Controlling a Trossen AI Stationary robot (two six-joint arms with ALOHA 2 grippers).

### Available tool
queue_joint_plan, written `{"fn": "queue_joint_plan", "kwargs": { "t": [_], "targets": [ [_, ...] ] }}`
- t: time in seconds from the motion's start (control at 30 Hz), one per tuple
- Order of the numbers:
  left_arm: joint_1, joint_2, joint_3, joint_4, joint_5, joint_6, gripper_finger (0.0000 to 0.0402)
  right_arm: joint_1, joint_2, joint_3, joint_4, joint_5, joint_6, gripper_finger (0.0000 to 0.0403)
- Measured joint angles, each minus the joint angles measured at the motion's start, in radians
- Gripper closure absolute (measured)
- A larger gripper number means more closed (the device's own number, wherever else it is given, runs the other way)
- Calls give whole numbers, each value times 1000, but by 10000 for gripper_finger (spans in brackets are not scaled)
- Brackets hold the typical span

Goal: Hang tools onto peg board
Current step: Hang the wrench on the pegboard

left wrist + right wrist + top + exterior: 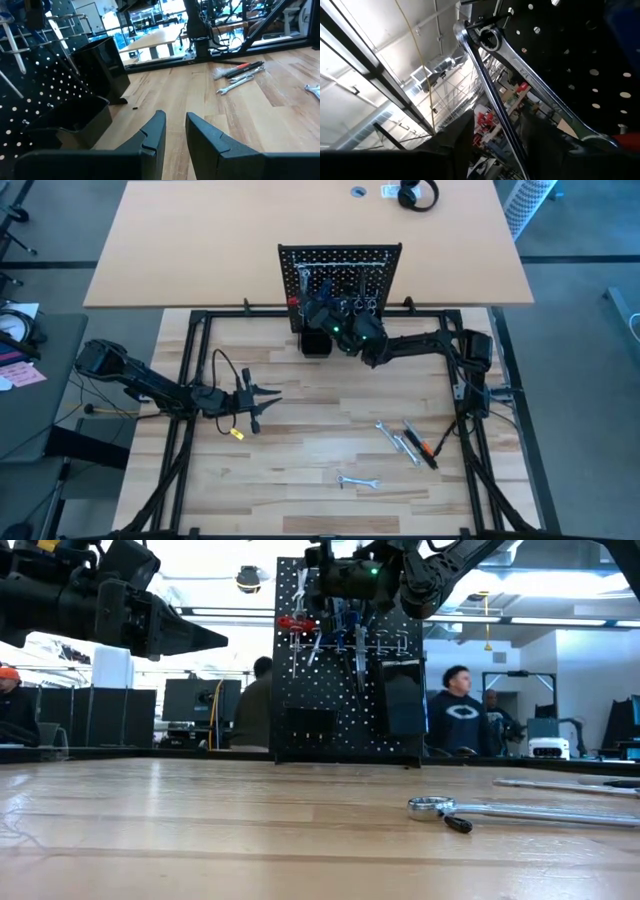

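Note:
The black peg board [340, 262] stands upright at the table's far side, with a red-handled tool [297, 624] and several other tools hanging on it. My right gripper [325, 315] is up at the board's top and open. A silver wrench [492, 100] hangs from a hook by its ring end [490, 37], and its shaft runs between the fingers. A second silver wrench [545, 100] hangs beside it. My left gripper [262, 398] waits open over the table's left middle, with nothing between its fingers. More wrenches [398, 440] and an orange-and-black tool [425, 448] lie on the table at the right. My right gripper has the thin silver wrench's shaft [512, 145] between its two fingers, which come from the near side, slanting upward. The left-hand finger [455, 145] stands clear of the shaft. Whether the other finger touches it I cannot tell. The wrench hangs by its ring end on the board's hook.
Two black cups [100, 65] sit at the board's base. A small wrench [357, 480] lies near the front edge, and a yellow tag on a cable [237, 434] lies by my left gripper. People [455, 710] stand in the room behind the board.

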Motion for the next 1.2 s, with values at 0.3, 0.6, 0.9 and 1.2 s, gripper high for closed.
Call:
{"fn": "queue_joint_plan", "kwargs": {
  "t": [0.3,0.6,0.9,1.2],
  "targets": [
    [0,0,0,0,0,0,337,17,0,0,-9,5,-21,235],
    [-2,0,0,-1,0,-16,337,18,-42,3,-121,8,-84,235],
    [-40,-50,202,-378,-66,-44,378,15,-90,5,-247,-15,-96,235],
    [-57,-43,294,-556,-67,-81,399,-13,-93,7,-356,-149,-41,236]
  ]
}}
